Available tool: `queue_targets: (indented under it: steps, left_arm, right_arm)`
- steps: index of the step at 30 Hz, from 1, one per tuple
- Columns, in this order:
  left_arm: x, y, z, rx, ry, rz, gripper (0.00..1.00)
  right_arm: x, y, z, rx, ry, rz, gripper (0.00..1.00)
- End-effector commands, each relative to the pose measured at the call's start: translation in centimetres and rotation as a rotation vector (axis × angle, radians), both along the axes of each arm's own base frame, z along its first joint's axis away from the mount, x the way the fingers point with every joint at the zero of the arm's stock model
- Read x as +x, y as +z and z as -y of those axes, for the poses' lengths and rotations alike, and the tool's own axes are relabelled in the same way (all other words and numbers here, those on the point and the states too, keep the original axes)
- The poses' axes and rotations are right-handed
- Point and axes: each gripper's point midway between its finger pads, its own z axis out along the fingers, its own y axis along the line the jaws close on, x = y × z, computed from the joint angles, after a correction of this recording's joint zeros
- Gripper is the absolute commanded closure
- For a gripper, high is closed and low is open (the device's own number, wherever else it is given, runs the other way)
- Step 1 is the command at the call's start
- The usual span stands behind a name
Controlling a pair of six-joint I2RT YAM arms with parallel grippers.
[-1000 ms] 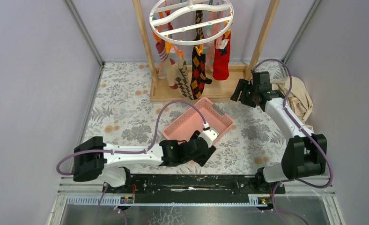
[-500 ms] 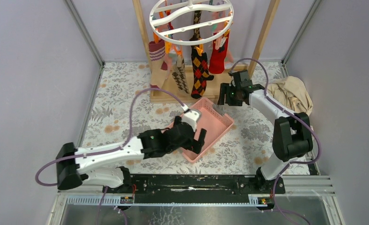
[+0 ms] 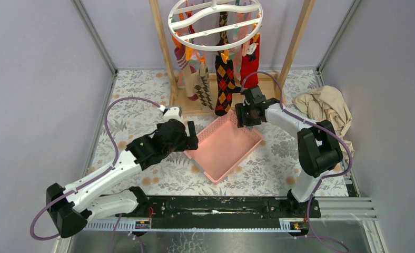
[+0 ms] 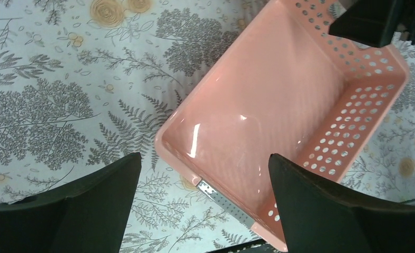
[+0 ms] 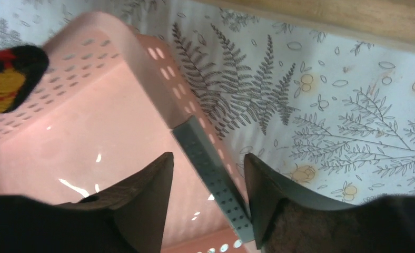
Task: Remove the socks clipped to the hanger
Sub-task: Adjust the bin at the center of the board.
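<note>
Swung leftward since a moment ago, the left gripper [image 4: 204, 156] is held, jaws spread wide, over a corner of the pink basket [image 4: 353, 121]. The right gripper [image 5: 207, 156] is parted astride its far rim. Socks [image 3: 224, 79] are clipped to the hanger [image 3: 200, 46] behind.

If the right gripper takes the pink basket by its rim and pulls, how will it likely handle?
The pink basket looks like thin perforated plastic and is empty, so probably light and fairly stiff. It would likely slide easily over the tablecloth. Held by one rim, where the right gripper straddles it, it may tilt.
</note>
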Motion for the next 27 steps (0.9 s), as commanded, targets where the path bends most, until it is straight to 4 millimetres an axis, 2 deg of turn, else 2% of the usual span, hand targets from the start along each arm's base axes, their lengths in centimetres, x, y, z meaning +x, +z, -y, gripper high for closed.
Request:
queue_targets:
  steps: [1,4,10,13,18,27]
  left_arm:
    - [0.1,-0.7,-1.1,-0.010,0.058,-0.001,0.02]
    - [0.0,-1.1,-1.2,-0.021,0.066,0.002,0.02]
    - [-0.4,-0.8,-1.7,-0.057,0.083,0.015,0.02]
    - [-0.7,-0.6,-2.0,-0.060,0.087,0.021,0.02]
    - [-1.0,-0.3,-2.3,-0.060,0.078,0.021,0.02]
    - [-0.8,0.8,-3.2,-0.048,0.106,0.058,0.02]
  right_arm:
    - [-1.3,-0.8,1.4,-0.062,-0.044,-0.012,0.48]
    - [-2.5,-1.0,1.8,-0.047,-0.075,-0.018,0.54]
    - [-5.3,-0.4,3.7,-0.033,-0.202,-0.008,0.78]
    - [-6.2,0.9,3.9,0.019,-0.250,0.025,0.79]
    - [-6.4,3.1,4.4,0.024,-0.256,0.069,0.79]
    - [-8.8,3.0,4.1,0.056,-0.190,0.014,0.79]
